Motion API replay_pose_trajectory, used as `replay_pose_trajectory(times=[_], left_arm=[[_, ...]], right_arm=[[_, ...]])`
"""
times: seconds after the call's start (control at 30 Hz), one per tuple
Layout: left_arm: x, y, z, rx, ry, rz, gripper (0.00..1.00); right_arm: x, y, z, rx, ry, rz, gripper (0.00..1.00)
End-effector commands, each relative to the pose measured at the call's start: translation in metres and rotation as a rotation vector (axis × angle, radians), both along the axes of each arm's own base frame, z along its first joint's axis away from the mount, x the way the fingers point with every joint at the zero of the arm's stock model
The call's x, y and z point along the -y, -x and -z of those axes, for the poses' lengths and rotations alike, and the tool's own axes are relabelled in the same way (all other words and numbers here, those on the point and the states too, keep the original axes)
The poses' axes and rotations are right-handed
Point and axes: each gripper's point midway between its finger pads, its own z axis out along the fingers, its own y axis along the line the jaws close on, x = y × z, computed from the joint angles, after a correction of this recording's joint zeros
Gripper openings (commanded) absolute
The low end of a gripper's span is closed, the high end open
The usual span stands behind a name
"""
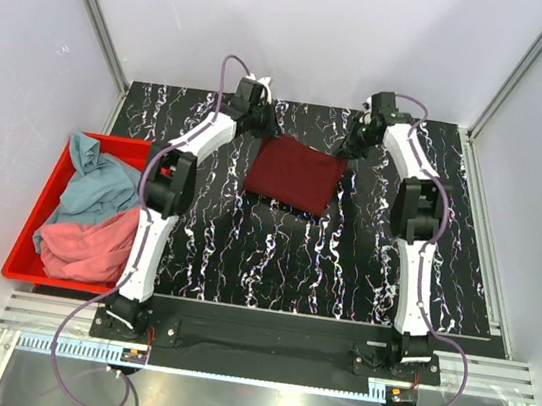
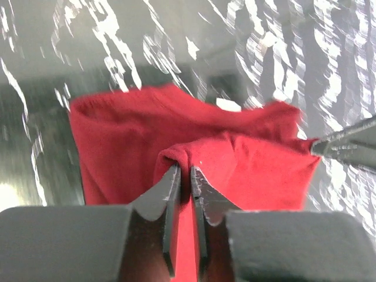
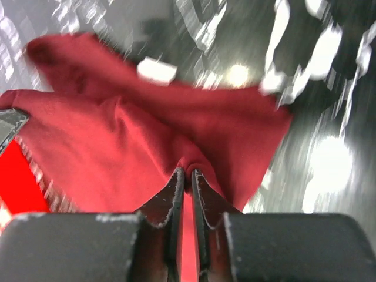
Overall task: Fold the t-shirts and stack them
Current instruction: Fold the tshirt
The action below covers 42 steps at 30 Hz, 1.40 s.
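Maroon t-shirt (image 1: 295,173) sits on black white-veined table (image 1: 343,264) between pale grey walls (image 1: 306,26).

Colour findings: the maroon t-shirt (image 1: 295,174) was a plain dark red, unpatterned. The tabletop (image 1: 274,254) was black with irregular white marble veining. The bin (image 1: 54,183) was bright red. The teal-blue t-shirt (image 1: 97,184) and the coral pink t-shirt (image 1: 94,244) were both plain. The left arm (image 1: 147,246) and right arm (image 1: 414,284) were white with black joints. The left pincer (image 2: 183,176) and right pincer (image 3: 185,176) were dark grey.
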Motion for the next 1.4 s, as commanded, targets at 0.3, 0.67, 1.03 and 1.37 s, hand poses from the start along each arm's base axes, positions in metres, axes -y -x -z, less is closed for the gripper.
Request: replay_pose_trajectory(times=[0.3, 0.67, 1.03, 1.37], left_arm=[[-0.035, -0.100, -0.057, 0.330, -0.023, -0.174, 0.61], [-0.036, -0.020, -0.110, 0.290, 0.052, -0.066, 0.60], [-0.027, 0.024, -0.013, 0.006, 0.090, -0.041, 0.42], [-0.046, 0.069, 0.054, -0.254, -0.037, -0.088, 0.36]], right_arm=[[0.041, -0.093, -0.010, 0.245, 0.046, 0.193, 0.53], [0.011, -0.029, -0.054, 0.184, 0.059, 0.028, 0.58], [-0.034, 0.005, -0.020, 0.040, -0.091, -0.045, 0.15], [0.003, 0.005, 0.021, -0.004, 0.131, -0.034, 0.17]])
